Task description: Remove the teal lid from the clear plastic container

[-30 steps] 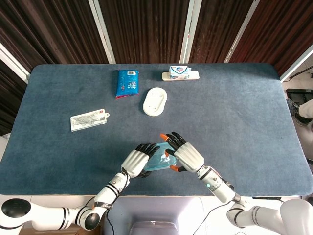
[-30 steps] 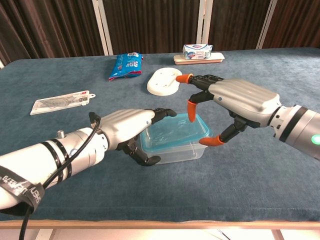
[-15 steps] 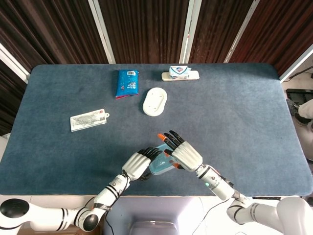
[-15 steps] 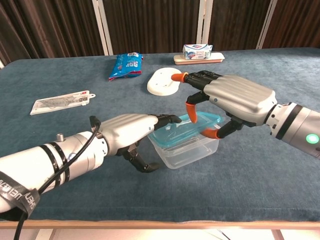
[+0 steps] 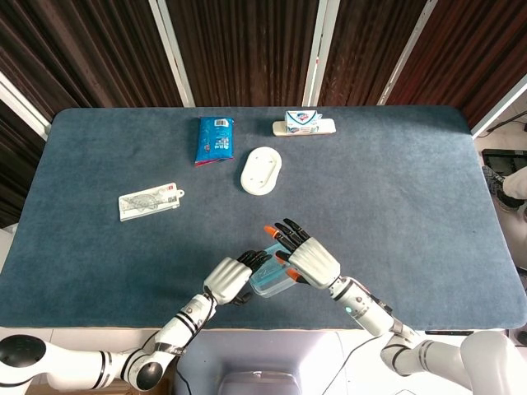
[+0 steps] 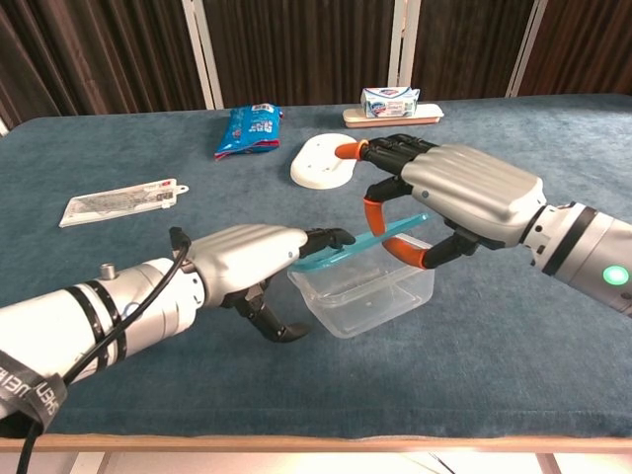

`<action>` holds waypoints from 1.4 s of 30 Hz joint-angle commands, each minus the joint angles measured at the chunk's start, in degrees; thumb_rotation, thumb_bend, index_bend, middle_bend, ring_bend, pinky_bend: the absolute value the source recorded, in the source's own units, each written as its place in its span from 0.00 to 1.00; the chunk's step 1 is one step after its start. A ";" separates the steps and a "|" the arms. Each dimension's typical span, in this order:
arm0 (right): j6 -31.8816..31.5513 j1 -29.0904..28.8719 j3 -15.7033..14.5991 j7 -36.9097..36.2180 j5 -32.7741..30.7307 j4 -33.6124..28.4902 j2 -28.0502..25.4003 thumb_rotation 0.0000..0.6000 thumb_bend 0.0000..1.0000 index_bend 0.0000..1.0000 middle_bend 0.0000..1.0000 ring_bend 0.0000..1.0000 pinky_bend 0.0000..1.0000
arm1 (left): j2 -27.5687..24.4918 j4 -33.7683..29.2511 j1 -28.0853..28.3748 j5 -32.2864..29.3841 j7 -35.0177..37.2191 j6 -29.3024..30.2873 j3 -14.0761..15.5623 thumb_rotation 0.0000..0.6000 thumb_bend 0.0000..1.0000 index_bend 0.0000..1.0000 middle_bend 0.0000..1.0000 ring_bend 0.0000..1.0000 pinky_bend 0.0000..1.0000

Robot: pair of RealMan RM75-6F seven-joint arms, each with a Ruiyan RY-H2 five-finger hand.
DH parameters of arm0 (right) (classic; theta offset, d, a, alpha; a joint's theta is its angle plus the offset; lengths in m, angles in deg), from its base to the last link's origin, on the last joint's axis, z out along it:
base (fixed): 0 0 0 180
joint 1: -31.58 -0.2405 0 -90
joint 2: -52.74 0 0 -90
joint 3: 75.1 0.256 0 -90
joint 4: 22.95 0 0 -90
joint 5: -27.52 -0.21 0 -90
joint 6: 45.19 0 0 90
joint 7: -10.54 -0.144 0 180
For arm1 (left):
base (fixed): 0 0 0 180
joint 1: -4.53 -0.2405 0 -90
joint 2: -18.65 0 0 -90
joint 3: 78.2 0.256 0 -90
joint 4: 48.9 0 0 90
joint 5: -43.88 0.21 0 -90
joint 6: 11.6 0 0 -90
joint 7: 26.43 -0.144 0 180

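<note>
The teal lid (image 6: 367, 244) is tilted, its right end raised off the clear plastic container (image 6: 370, 296) and its left end low near the container's left rim. My right hand (image 6: 462, 193) pinches the raised end between its orange-tipped thumb and fingers. My left hand (image 6: 247, 262) lies to the left, its fingertips (image 6: 334, 237) reaching the lid's low end and its thumb curled below, apart from the container. In the head view the left hand (image 5: 229, 278) and right hand (image 5: 313, 260) flank the container (image 5: 270, 282) near the table's front edge.
A blue snack packet (image 5: 215, 138), a white oval dish (image 5: 261, 169) and a small box on a white tray (image 5: 303, 123) lie toward the back. A flat packaged card (image 5: 148, 202) sits at the left. The table's front edge (image 5: 272, 326) runs just below the hands.
The lid has come up off the container and now tilts in my right hand. The container slid right, and my left hand's thumb has come away from it.
</note>
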 commanded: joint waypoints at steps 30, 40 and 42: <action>-10.07 1.56 2.47 1.58 1.14 2.15 -0.22 1.00 0.68 0.85 0.18 0.03 0.00 | -4.27 0.89 -4.60 10.99 4.04 8.51 -0.89 1.00 0.31 0.00 0.13 0.00 0.11; -9.22 4.24 4.17 -4.30 -4.23 0.28 -7.70 1.00 0.68 0.85 0.18 0.03 0.00 | -11.03 -1.26 -7.34 13.25 3.71 12.88 -1.59 1.00 0.32 0.00 0.11 0.00 0.09; -6.96 5.29 3.86 -6.94 -6.38 -1.57 -10.76 1.00 0.68 0.85 0.18 0.03 0.00 | -13.47 -1.91 -8.61 12.95 4.60 14.02 -1.81 1.00 0.32 0.00 0.10 0.00 0.09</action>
